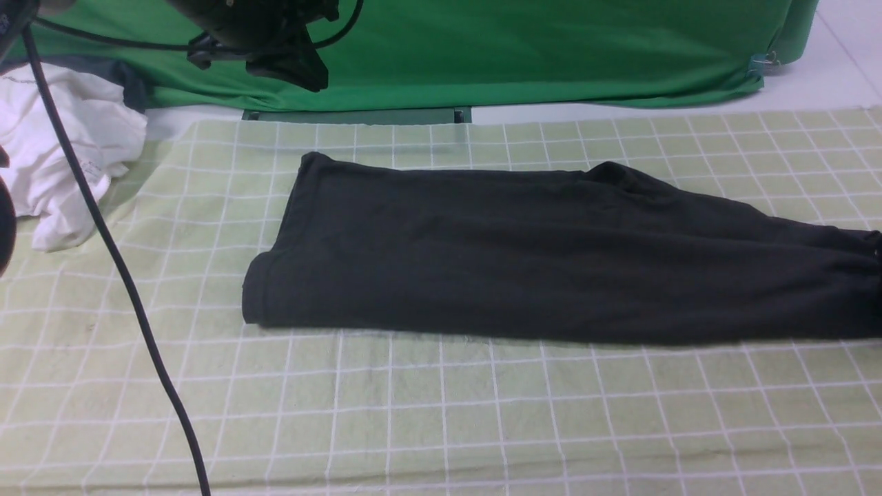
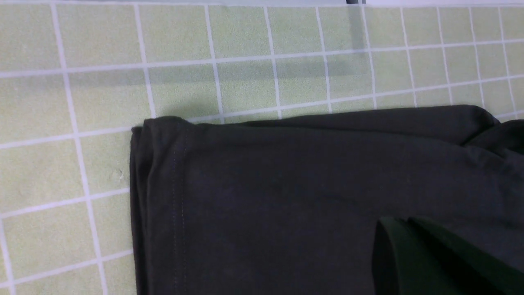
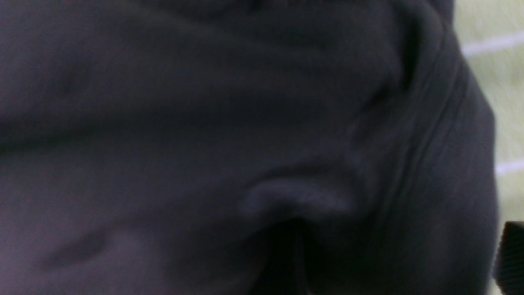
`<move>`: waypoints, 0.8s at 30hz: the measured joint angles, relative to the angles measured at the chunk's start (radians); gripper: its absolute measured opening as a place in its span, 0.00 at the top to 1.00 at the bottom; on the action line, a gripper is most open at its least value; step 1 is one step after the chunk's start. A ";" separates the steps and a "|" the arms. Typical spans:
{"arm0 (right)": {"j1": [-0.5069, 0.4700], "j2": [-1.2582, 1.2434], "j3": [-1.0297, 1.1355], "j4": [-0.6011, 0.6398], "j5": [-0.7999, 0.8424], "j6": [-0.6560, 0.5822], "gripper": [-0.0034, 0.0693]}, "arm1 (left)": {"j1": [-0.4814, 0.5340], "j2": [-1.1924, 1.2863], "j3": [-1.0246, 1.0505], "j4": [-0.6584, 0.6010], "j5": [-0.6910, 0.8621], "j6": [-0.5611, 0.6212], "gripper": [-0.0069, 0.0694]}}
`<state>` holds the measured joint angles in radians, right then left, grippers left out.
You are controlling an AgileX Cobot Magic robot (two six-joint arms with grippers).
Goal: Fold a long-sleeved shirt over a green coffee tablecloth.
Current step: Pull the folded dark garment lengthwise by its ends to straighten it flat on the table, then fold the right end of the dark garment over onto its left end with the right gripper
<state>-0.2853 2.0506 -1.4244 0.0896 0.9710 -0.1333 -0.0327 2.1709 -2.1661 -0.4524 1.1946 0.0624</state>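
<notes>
The dark charcoal long-sleeved shirt [image 1: 524,255] lies folded into a long band on the pale yellow-green gridded tablecloth [image 1: 441,420], its sleeve end running off the right edge of the front view. No logo shows. My left gripper [image 2: 399,223] hangs shut above the shirt [image 2: 286,196] near its hemmed end, holding nothing; its arm [image 1: 275,41] is raised at the top left. My right gripper [image 3: 399,262] is pressed close onto the shirt [image 3: 204,123], open, with bunched fabric between its fingers; only one finger [image 3: 509,254] shows clearly. It is out of the front view.
A crumpled white garment [image 1: 62,151] lies at the left edge of the tablecloth. Plain bright green fabric [image 1: 517,55] drapes along the back. A black cable [image 1: 124,275] hangs across the left side down to the front edge.
</notes>
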 joint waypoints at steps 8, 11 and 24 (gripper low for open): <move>-0.008 0.013 -0.003 0.103 -0.027 -0.166 0.76 | 0.000 0.000 -0.002 -0.012 0.016 0.002 0.89; -0.014 0.013 -0.008 0.091 -0.022 -0.177 0.87 | 0.000 -0.007 -0.002 -0.020 0.023 0.003 0.89; -0.178 -0.197 -0.088 -0.013 0.044 -0.085 0.92 | 0.001 -0.208 0.113 0.033 0.026 0.028 0.89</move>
<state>-0.4632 1.8536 -1.5119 0.0764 1.0153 -0.2179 -0.0318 1.9631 -2.0533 -0.4194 1.2201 0.0900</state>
